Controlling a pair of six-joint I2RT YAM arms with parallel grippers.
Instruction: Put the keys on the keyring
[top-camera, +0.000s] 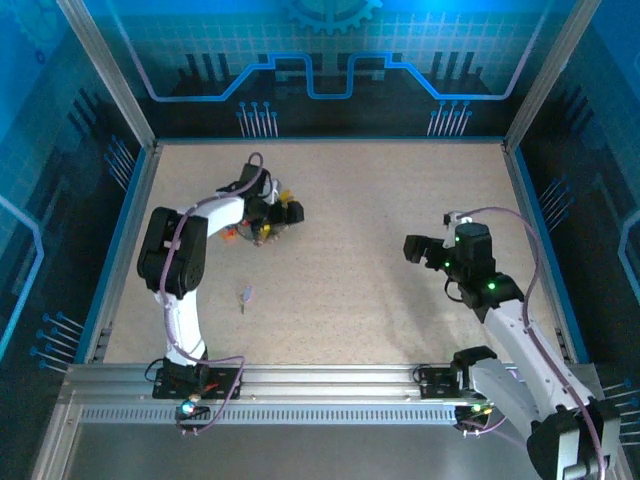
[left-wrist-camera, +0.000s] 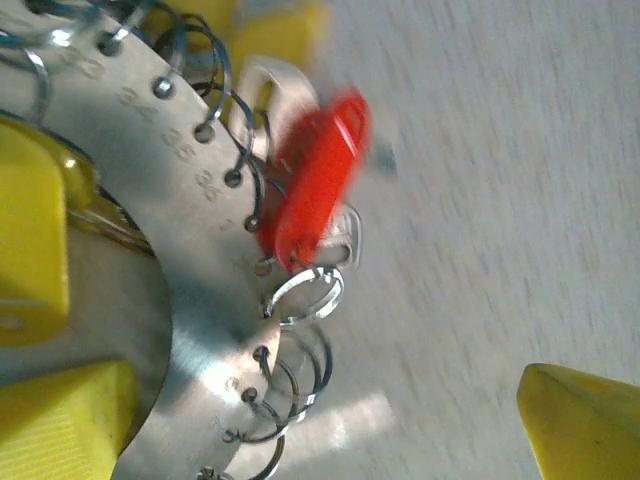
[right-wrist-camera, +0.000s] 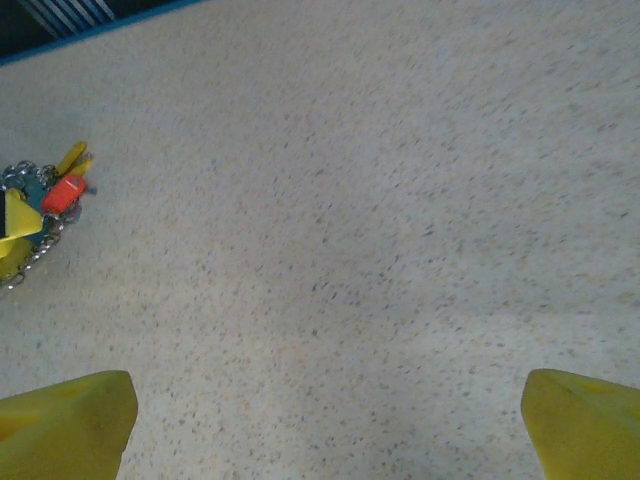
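Note:
The keyring (left-wrist-camera: 190, 300) is a flat grey metal ring with numbered holes and small wire loops along its rim. Close under my left wrist camera, keys hang from it: a red-headed one (left-wrist-camera: 315, 185) and yellow-headed ones (left-wrist-camera: 30, 240). My left gripper (left-wrist-camera: 330, 430) is open and straddles the ring's rim, one yellow finger (left-wrist-camera: 70, 420) over the ring and the other over bare table. From above, the left gripper (top-camera: 272, 213) sits over the keyring (top-camera: 255, 233). A pale grey-purple key (top-camera: 245, 294) lies loose on the table. My right gripper (top-camera: 424, 250) is open over bare table.
The speckled beige table (top-camera: 380, 200) is walled by blue-edged rails. From the right wrist, the keyring (right-wrist-camera: 30, 225) with its red key (right-wrist-camera: 65, 193) lies far off at the left edge, and bare table lies between the right gripper's fingers (right-wrist-camera: 60, 425).

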